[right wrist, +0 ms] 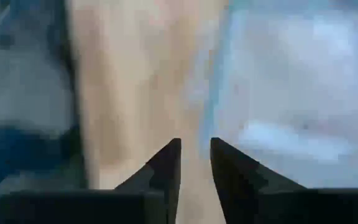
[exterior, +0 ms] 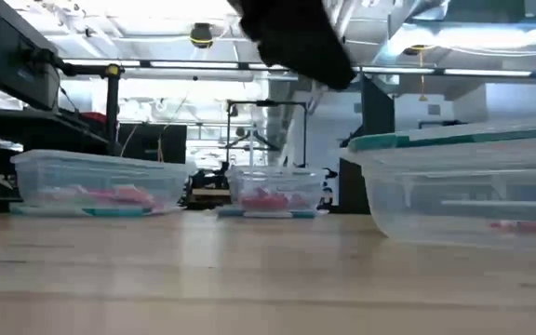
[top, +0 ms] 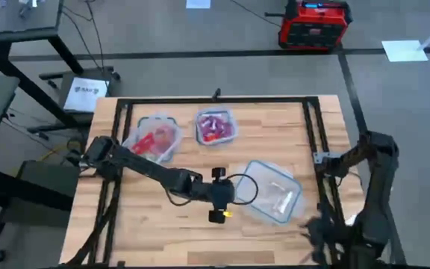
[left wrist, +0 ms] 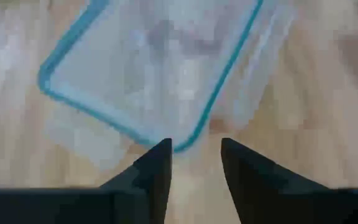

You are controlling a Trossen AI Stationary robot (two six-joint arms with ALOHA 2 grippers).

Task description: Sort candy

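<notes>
The left gripper [top: 219, 196] is held over the middle of the table, near its front edge, with its fingers [left wrist: 156, 168] parted by a narrow gap and nothing seen between them. Just beyond the fingertips, toward the right edge, lies a clear tub [top: 271, 191], set askew so that one corner points at the gripper; in the left wrist view that corner sits right at the gap. The candy [top: 157, 138] is found elsewhere: red and pink pieces lie in a tub [top: 151, 139] near the back edge, left of centre, and more candy [top: 215, 128] lies in a second tub [top: 216, 127] just beside it. Both are well apart from the gripper, on its far side. The near tub seems almost empty; a faint pink streak is seen in it from the low view. The right gripper [right wrist: 194, 163], at the front right corner, is nearly closed and empty.
</notes>
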